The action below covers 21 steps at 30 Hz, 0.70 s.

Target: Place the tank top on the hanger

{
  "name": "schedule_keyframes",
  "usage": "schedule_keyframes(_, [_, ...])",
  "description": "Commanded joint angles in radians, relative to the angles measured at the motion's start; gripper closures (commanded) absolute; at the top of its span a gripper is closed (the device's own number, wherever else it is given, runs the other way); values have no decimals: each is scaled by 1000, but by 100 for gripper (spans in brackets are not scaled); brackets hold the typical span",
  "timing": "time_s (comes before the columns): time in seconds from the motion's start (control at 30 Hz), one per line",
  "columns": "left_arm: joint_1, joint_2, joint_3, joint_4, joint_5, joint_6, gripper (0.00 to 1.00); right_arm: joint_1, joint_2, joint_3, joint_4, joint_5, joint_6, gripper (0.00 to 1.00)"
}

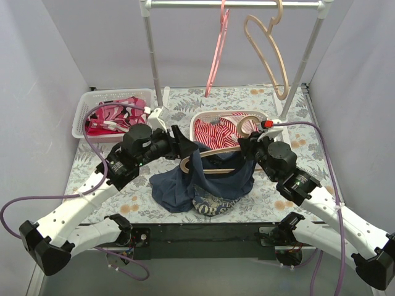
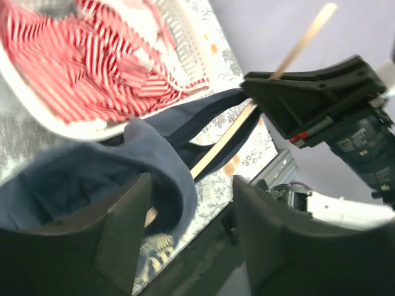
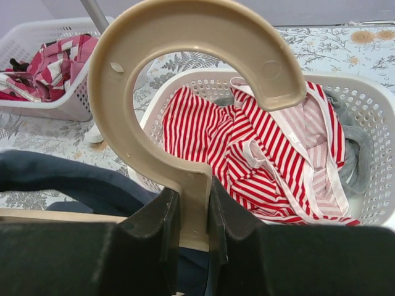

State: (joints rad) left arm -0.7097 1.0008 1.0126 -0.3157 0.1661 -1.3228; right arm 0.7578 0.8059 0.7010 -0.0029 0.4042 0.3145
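Two jobs: your right gripper (image 3: 194, 213) clamped the hanger (image 3: 185, 37) steady; your left gripper (image 2: 191, 185), jaws apart, needed to draw the tank top (image 2: 157, 151) over it.

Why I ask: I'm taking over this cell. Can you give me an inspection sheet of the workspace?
Surface: floral table, middle covered by cloth.
Job's things: tank top heaped at centre, hanger partly inside it.
Clutter: left basket of pink clothes; middle basket with striped garment.
Grippers: left gripper open, cloth just beyond its fingers; right gripper shut on hanger neck.
Cables: purple cables loop beside both arms.
Surroundings: rail holding pink hanger and spare hanger; grey walls.
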Motion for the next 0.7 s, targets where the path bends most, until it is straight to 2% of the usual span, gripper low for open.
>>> schedule_keyframes(0.0, [7, -68, -45, -97, -57, 30, 36, 5, -27, 12, 28, 53, 32, 99])
schedule_keyframes(0.1, [7, -77, -17, -129, -45, 57, 34, 3, 6, 25, 9, 56, 38, 99])
schedule_keyframes(0.17, [7, -56, 16, -170, -42, 102, 37, 5, 27, 25, 4, 59, 43, 99])
schedule_keyframes(0.3, [6, 12, 95, -287, -48, 165, 55, 9, 75, 37, -32, 73, 54, 99])
schedule_keyframes(0.43, [-11, 50, 118, -341, -71, 203, 64, 18, 98, 46, -42, 81, 61, 99])
schedule_keyframes(0.53, [-51, 90, 136, -358, -117, 215, 68, 23, 107, 54, -37, 91, 58, 99])
schedule_keyframes(0.67, [-138, 179, 184, -375, -215, 235, 68, 37, 133, 77, -37, 96, 58, 99])
